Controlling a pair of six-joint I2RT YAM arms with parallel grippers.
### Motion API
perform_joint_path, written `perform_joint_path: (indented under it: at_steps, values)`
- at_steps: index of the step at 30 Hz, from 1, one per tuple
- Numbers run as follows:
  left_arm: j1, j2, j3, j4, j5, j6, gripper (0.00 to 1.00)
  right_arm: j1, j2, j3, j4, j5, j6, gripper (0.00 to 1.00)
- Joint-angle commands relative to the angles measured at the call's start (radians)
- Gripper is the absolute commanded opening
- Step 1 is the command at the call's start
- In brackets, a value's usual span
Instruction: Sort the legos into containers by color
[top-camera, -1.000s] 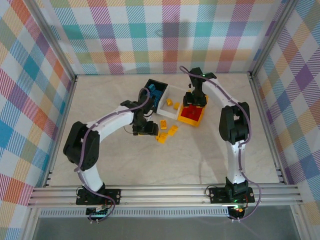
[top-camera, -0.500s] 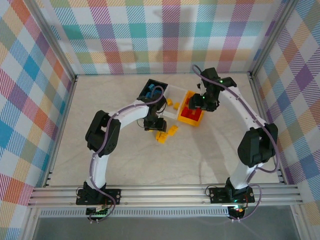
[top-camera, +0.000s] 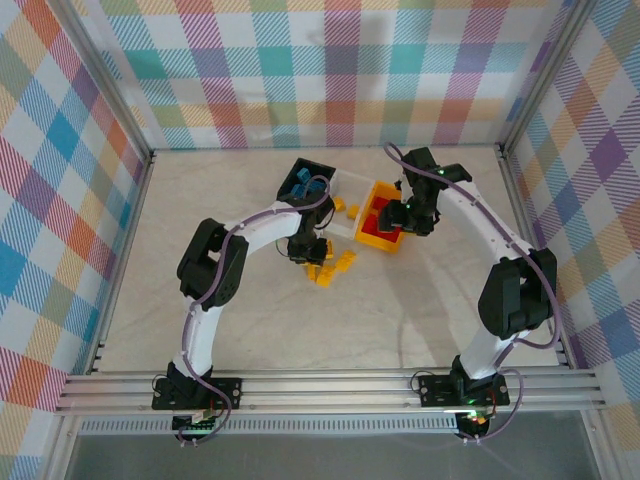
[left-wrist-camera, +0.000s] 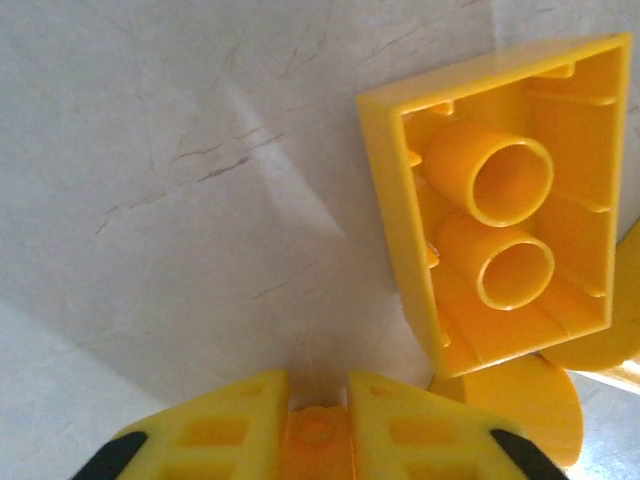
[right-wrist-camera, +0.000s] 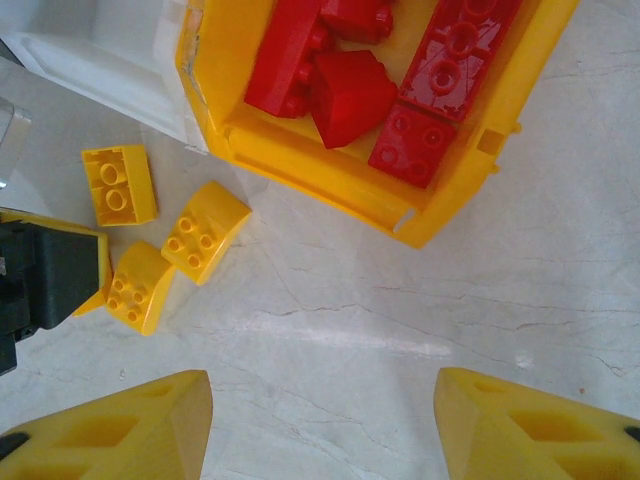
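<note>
Closing on one of the loose pieces, the left claw (left-wrist-camera: 318, 400) is nearly shut, still empty, over a small yellow brick (left-wrist-camera: 315, 432), of which a narrow studded sliver shows beneath its yellow fingers (left-wrist-camera: 225, 430). It sits low over the pale surface (top-camera: 250, 320), just beside an upturned yellow brick (left-wrist-camera: 510, 210) lying hollow side up. Two more yellow bricks (right-wrist-camera: 205, 230) rest studs up close by, just in front of the bins.

The three bins stand in a row toward the far side. The black bin (top-camera: 297, 168) holds blue bricks (top-camera: 308, 183), the white bin (top-camera: 345, 188) in the middle has a few yellow ones in it, and the yellow-orange bin (right-wrist-camera: 330, 180) holds red bricks (right-wrist-camera: 340, 95).

The right claw (right-wrist-camera: 325, 420) hangs released, jaws apart with nothing between them, over bare surface just in front of the yellow-orange bin.

The step in hand looks like the pickup of a yellow brick, and sorting seems well along, since only yellow pieces lie loose. The next move likely calls for gripping the brick, lifting clear of the neighbouring bricks, carrying the piece a short way over the white bin's near wall, and letting go there.
</note>
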Motion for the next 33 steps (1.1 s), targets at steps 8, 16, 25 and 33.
perform_joint_path:
  at_steps: [8, 16, 25, 33]
  values:
    - [0.032, -0.063, 0.043, -0.099, 0.004, -0.012, 0.12, 0.003, -0.071, -0.043, 0.019, -0.033, 0.036, 0.61]
    - [0.121, -0.027, 0.32, -0.149, 0.07, -0.043, 0.13, 0.003, -0.191, -0.194, 0.105, -0.134, 0.128, 0.61]
    - [0.139, 0.294, 0.85, -0.176, 0.135, -0.117, 0.17, 0.004, -0.225, -0.219, 0.098, -0.156, 0.151, 0.62]
    - [0.127, 0.388, 0.952, -0.103, 0.191, -0.185, 0.31, 0.005, -0.188, -0.183, 0.104, -0.177, 0.155, 0.63]
